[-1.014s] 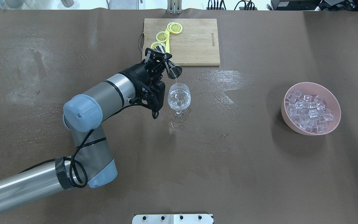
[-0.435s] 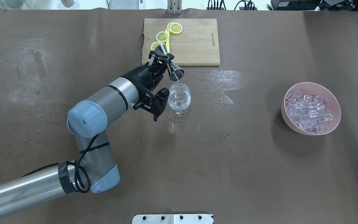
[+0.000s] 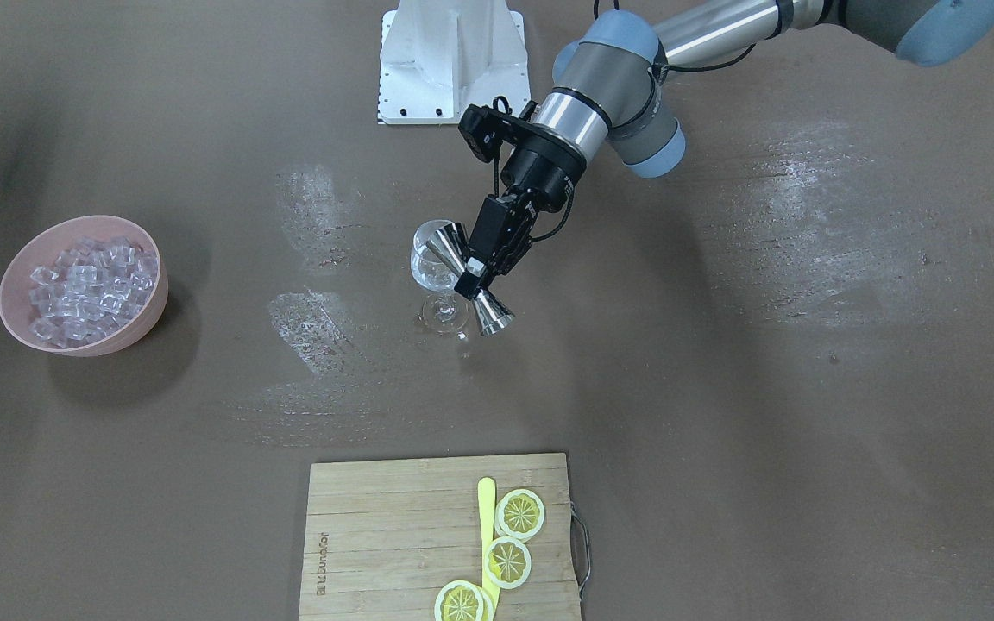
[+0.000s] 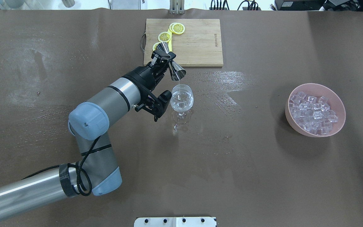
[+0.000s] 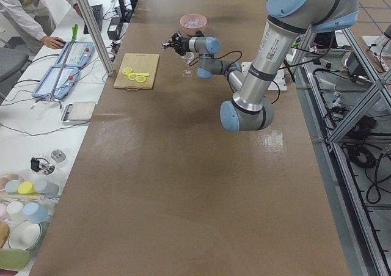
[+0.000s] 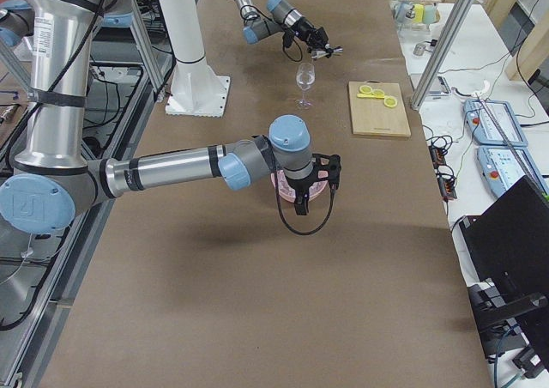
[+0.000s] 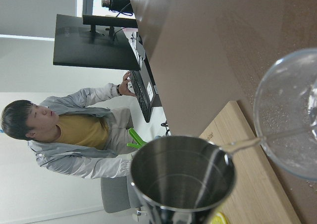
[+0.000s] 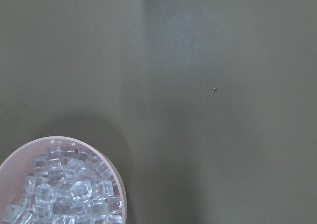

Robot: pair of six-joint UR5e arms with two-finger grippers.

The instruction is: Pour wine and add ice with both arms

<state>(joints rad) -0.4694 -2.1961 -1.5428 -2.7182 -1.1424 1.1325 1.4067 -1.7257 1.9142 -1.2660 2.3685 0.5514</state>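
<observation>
My left gripper (image 4: pixel 168 61) is shut on the waist of a steel double-ended jigger (image 4: pixel 175 71). It holds the jigger tipped, mouth down, just above the far rim of the wine glass (image 4: pixel 181 100). The same shows in the front view: gripper (image 3: pixel 471 278), jigger (image 3: pixel 492 317), glass (image 3: pixel 433 269). The glass holds clear wine (image 4: pixel 181 98), and a thin clear thread runs from the jigger's lip (image 7: pixel 224 148) toward the glass (image 7: pixel 290 120). The ice (image 4: pixel 312 112) fills a pink bowl (image 4: pixel 339 104) at the right. My right gripper (image 6: pixel 300 201) hangs near that bowl; it is open.
A wooden cutting board (image 4: pixel 200 44) with lemon slices (image 4: pixel 178 28) lies beyond the glass. Wet streaks (image 4: pixel 225 78) mark the table to the right of the glass. The white base block (image 3: pixel 452 60) stands at the robot's side. A seated person (image 7: pixel 74 130) is beyond the table's far edge.
The left wrist has rolled and the arm shifted slightly right, so the jigger is tipped more steeply over the glass. The glass and the bowl have not moved.
</observation>
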